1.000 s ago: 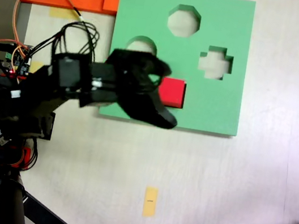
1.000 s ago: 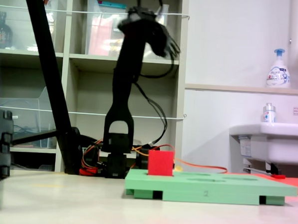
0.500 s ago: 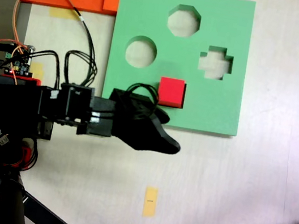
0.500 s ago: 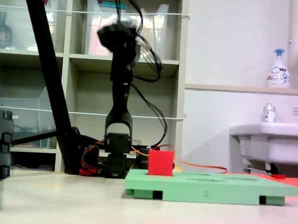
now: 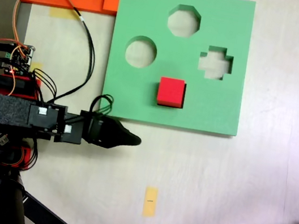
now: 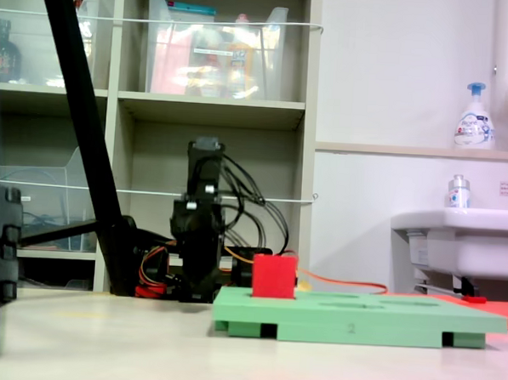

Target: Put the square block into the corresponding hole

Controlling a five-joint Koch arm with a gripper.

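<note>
Nearest camera in second exterior view: green foam board flat on table, red square block seated in its square hole, upper part standing above board surface. Behind, arm folded low before shelving. First exterior view: gripper over bare table just below board's lower-left corner, well apart from block, tips drawn to narrow point, nothing held. Yellow tape strip lies further below.

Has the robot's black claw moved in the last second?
Yes. In the first exterior view the gripper has pulled off the green board, toward the view's lower left, leaving the red cube.
</note>
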